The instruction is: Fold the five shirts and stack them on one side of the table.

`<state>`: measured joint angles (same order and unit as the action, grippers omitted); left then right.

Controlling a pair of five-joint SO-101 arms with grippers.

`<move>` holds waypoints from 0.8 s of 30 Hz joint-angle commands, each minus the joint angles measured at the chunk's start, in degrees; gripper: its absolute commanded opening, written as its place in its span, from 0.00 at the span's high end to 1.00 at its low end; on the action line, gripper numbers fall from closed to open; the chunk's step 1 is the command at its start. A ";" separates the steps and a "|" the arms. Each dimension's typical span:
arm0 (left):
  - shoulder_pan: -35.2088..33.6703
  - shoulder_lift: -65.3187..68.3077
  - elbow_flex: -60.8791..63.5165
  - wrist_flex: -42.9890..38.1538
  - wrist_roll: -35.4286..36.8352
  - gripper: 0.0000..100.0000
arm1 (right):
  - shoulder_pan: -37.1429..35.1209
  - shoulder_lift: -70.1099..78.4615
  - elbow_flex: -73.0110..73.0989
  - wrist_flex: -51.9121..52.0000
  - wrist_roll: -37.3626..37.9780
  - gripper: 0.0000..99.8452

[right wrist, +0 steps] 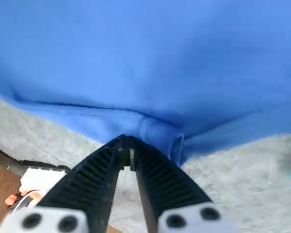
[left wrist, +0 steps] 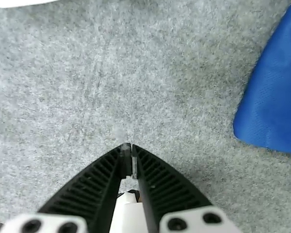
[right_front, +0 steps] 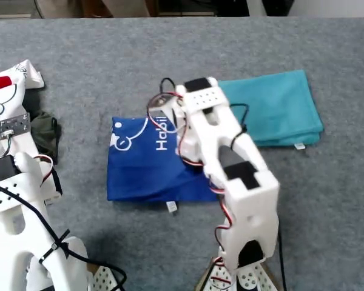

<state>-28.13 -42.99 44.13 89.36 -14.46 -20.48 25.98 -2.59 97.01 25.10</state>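
High view: blue shirt [right_front: 139,173] lies mid-table as a rough rectangle, label tag poking out at its near edge. Teal shirt [right_front: 279,109] sits folded to its right, farther back, just beside it. White shirt [right_front: 9,91] and a dark shirt [right_front: 45,130] are bunched at the far left, unfolded.

Right arm [right_front: 230,157] stretches over the blue shirt. Right wrist view: right gripper [right wrist: 129,145] has its jaws pressed together at a folded edge of the blue cloth. Cannot tell if any hem is pinched between the tips.

Left wrist view: left gripper [left wrist: 131,148] is clenched on nothing above bare grey table [left wrist: 87,73], a corner of the blue shirt off to one side.

Step in hand, as I judge it: finishing or squaring the blue shirt's fold.

- Take both layers at the edge, not the top one alone.
- Keep low and draw flat so the fold does not roll open.
- Left tips could pin the near corner against sliding.
- Line up edges before stacking on the teal shirt.
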 commanded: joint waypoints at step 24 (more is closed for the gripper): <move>9.67 -0.48 -0.88 -2.29 1.93 0.98 | 5.23 -23.96 18.59 -15.74 3.34 1.00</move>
<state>-22.95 -42.99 44.13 87.96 -14.37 -16.70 -0.92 15.60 83.56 29.41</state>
